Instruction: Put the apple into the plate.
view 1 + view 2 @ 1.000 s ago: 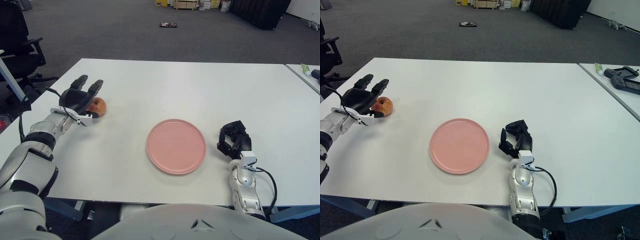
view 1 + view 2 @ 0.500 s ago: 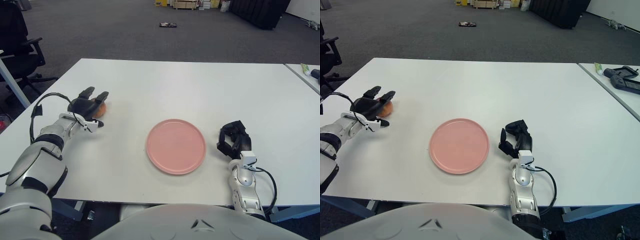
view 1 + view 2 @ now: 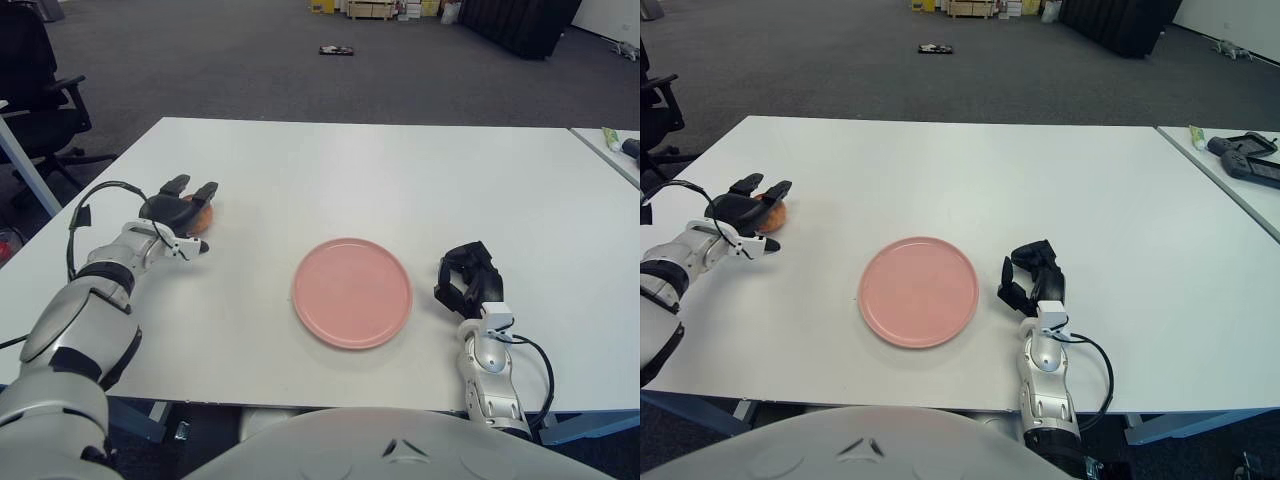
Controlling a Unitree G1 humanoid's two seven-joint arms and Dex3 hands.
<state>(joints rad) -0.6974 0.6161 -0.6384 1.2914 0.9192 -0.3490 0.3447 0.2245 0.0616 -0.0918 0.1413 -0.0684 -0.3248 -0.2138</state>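
Both views come from the robot's head, looking forward and down over the wide white rectangular desk (image 3: 330,170) from its near edge, close enough that the robot's own grey chest fills the bottom of each picture. They face the same way, toward the grey carpeted floor (image 3: 250,60) beyond the desk's far edge. The right eye sits slightly to the right, so the round flat pink plate (image 3: 919,291) shows left of centre there and near centre in the left eye view. They share nearly the whole desktop; the right eye takes in more of the neighbouring white desk (image 3: 1230,170) on the right.
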